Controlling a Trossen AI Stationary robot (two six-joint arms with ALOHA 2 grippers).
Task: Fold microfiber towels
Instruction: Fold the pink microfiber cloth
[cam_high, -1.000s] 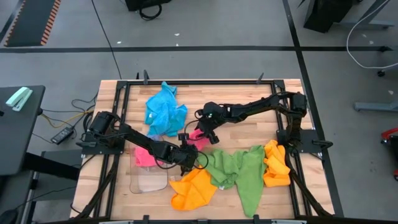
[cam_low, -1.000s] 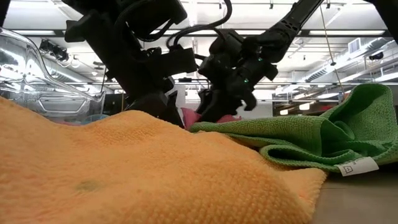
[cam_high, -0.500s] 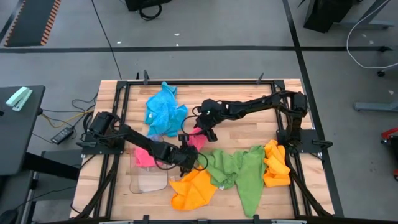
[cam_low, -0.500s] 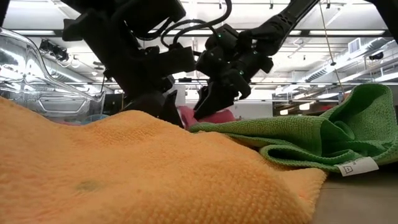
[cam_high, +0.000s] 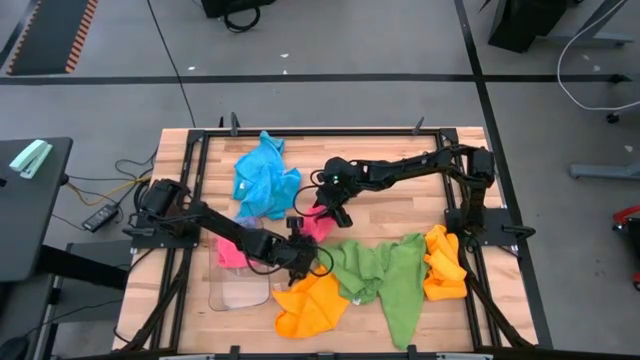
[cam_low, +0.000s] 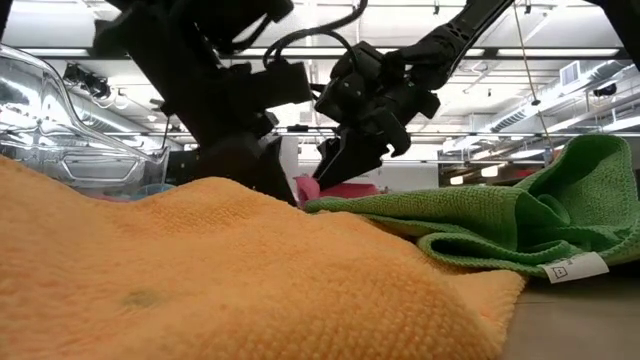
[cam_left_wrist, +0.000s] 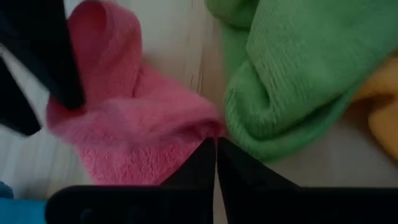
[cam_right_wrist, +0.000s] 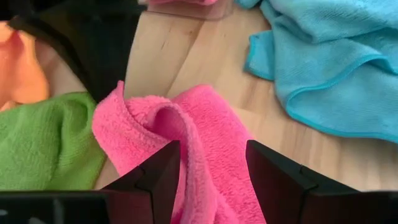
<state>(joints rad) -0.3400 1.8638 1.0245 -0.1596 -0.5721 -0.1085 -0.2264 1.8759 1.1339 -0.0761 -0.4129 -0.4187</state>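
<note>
Right now we see both arms meeting near the middle of the wooden worktop (cam_high: 400, 215), over a small crumpled pink towel (cam_high: 318, 224). The left tool (cam_high: 303, 243) sits at the edge of that towel nearest the green one; in the left wrist view its two fingers (cam_left_wrist: 200, 163) are pressed together with almost no gap, their tips touching the pink fabric's edge, and we cannot tell whether any cloth is actually pinched between them. The right tool (cam_high: 335, 208) comes in from the other side, and in the right wrist view its fingers (cam_right_wrist: 163, 167) stand apart with a fold of the pink towel lying in the gap between them; we cannot tell whether they press on it.

Just beside the pink towel lies a green towel (cam_high: 385, 275), spread toward the near edge of the worktop, and in the left wrist view the two almost touch. An orange towel (cam_high: 310, 305) lies bunched against the green one, filling the foreground of the low view. A second orange towel (cam_high: 442, 262) sits on the green one's right. A sky blue towel (cam_high: 262, 180) is heaped toward the far side. Another pink towel (cam_high: 230, 252) rests at the clear plastic tray (cam_high: 240, 292), under the left arm.
</note>
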